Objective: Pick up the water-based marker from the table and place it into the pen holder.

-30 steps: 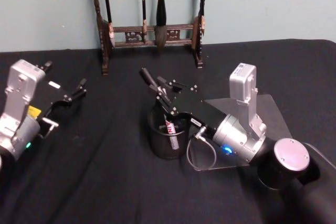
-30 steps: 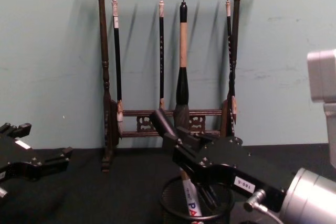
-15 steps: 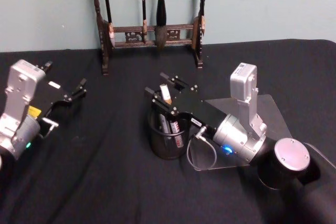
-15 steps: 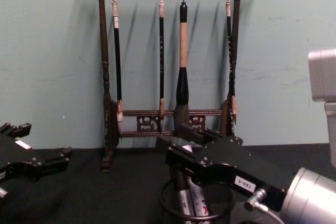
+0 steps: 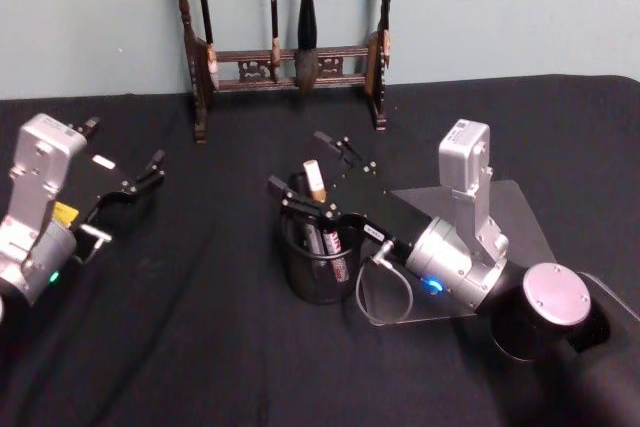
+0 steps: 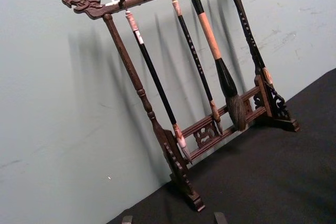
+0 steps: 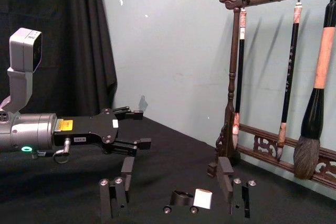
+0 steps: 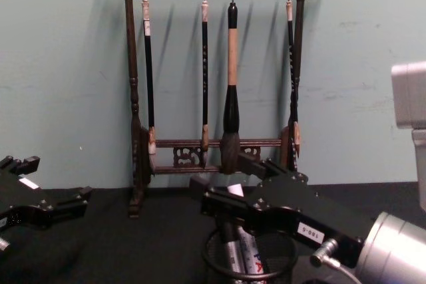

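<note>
Marker (image 5: 318,209) position: inside the pen holder (image 5: 318,265), standing nearly upright with a slight lean, its dark upper end projecting above the rim and its printed barrel visible through the mesh; in the chest view the marker (image 8: 249,253) stands beside a second, pale-ended pen-like item whose identity cannot be determined. Pen holder (image 8: 249,257) location: on the black tablecloth (image 5: 200,347), near the centre of the work area, just beside the corner of a flat translucent sheet (image 5: 520,222) that lies under the right arm. Right gripper (image 5: 318,172) location: directly over the pen holder, fingers spread wide apart on either side of the marker's top end and not touching it; the marker is free of the gripper. In the right wrist view the two fingers (image 7: 113,198) stand well apart with the marker's dark end (image 7: 202,199) between them, lower down. Left gripper (image 5: 148,172) location: parked at the left side of the table, well apart from the pen holder, resting low over the cloth; its fingers appear parted, as the right wrist view also shows (image 7: 134,128). Background: a tall dark wooden brush rack (image 8: 216,71) stands at the far edge of the table against a pale green wall (image 8: 66,64), with four calligraphy brushes hanging from its top bar.
</note>
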You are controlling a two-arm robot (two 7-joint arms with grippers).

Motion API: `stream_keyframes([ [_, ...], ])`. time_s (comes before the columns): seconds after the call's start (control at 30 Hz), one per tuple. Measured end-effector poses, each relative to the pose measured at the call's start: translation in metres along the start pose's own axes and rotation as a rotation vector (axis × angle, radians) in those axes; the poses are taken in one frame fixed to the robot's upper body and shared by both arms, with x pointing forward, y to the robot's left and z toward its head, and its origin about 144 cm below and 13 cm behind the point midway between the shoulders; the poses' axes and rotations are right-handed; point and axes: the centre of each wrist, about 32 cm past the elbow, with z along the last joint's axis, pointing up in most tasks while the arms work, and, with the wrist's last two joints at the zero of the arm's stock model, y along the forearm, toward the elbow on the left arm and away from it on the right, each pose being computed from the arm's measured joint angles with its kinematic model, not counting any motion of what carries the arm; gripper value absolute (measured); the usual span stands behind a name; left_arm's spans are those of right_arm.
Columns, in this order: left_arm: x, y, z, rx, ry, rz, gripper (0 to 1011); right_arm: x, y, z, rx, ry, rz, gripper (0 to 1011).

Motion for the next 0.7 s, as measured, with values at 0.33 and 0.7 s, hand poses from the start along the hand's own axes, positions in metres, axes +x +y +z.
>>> stream_keyframes([
  [0.33,0.000,0.000,0.000,0.000,0.000,0.000,1001,0.004,-0.001,0.016,0.050,-0.028,-0.001,1002],
  [0.7,0.000,0.000,0.000,0.000,0.000,0.000,1001,0.016,-0.025,0.043,0.011,-0.090,-0.156,1003],
])
